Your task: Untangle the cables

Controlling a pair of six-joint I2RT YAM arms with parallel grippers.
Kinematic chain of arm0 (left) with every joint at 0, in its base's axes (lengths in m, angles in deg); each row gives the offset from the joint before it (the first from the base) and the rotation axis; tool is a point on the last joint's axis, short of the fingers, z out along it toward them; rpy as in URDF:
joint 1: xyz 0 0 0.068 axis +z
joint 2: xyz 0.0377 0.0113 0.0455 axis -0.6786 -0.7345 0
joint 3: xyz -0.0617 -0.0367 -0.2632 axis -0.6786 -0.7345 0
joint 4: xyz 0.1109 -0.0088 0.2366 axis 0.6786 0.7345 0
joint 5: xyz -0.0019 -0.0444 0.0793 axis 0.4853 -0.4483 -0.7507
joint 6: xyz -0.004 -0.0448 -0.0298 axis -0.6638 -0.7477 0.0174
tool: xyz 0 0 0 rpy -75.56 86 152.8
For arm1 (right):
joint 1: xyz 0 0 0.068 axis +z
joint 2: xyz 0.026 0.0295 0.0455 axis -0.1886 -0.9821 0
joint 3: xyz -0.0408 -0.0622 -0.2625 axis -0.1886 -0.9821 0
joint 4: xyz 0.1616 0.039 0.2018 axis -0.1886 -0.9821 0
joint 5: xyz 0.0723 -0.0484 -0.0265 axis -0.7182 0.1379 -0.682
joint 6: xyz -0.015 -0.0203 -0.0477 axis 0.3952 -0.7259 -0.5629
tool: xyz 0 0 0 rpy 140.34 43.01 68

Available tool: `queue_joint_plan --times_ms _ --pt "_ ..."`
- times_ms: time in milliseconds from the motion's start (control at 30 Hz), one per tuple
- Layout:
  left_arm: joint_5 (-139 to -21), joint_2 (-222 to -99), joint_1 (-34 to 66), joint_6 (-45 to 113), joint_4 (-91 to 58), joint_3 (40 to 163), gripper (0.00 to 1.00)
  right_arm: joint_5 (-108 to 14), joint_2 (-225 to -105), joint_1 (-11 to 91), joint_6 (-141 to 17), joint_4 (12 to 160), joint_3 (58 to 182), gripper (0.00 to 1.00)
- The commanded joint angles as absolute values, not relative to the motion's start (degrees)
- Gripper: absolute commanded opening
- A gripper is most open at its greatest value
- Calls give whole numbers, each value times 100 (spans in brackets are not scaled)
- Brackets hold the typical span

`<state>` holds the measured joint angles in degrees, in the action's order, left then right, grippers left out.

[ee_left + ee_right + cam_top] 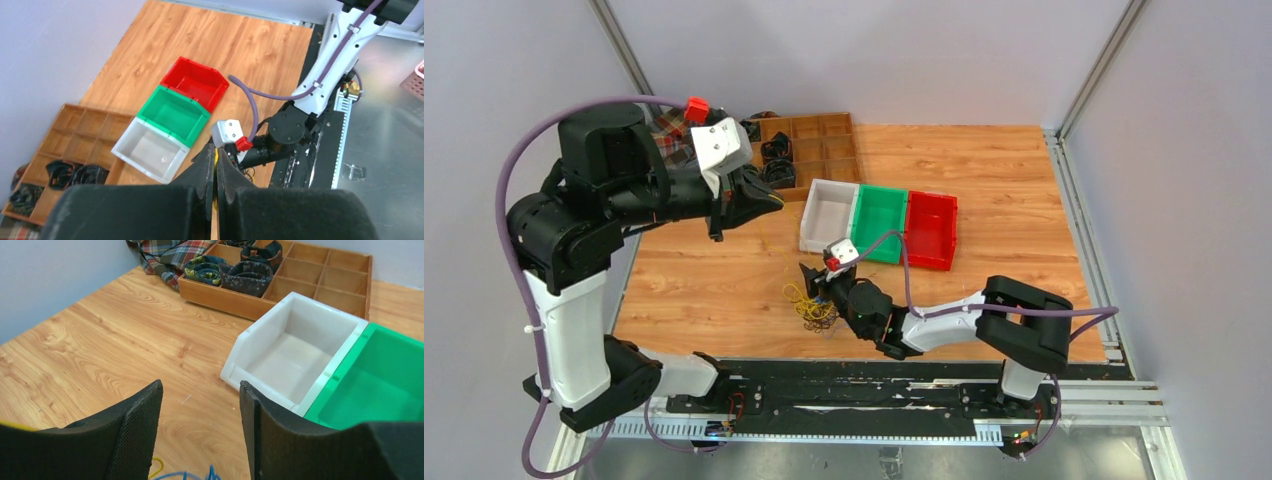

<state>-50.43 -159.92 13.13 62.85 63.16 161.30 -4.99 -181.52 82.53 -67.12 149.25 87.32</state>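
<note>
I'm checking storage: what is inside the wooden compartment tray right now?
The wooden tray holds dark coiled bundles in the compartments at its end by the plaid cloth; the rest that show look empty. Anything beneath the coils is covered.

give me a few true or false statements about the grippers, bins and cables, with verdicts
1. The left gripper is shut on a yellow cable. True.
2. The right gripper is shut. False: its jaws stand open.
3. The green bin sits between the white bin and the red bin. True.
4. The tangled cables lie in the white bin. False: they lie on the table, beside the right gripper.
</note>
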Motion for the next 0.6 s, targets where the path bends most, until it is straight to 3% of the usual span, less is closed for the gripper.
queue_joint_plan --times_ms 0,100,367,500,567 --pt "-5716 -16151 1267 6559 5801 17210 0 -85 -18515 8303 -6259 14696 8386 59" --pt "-6449 -16266 1267 6843 5491 17530 0 -116 -18621 8303 -6139 14777 8301 64" --pt "-8011 -15924 1267 7397 3526 16927 0 -339 -18826 8303 -6078 14889 8247 70" --pt "-8262 -15576 1267 7319 2621 16231 0 -525 -18760 8303 -6161 14989 8206 74" --pt "-7954 -15493 1267 7284 3135 15968 0 -761 -18516 8303 -6334 15039 8196 76"
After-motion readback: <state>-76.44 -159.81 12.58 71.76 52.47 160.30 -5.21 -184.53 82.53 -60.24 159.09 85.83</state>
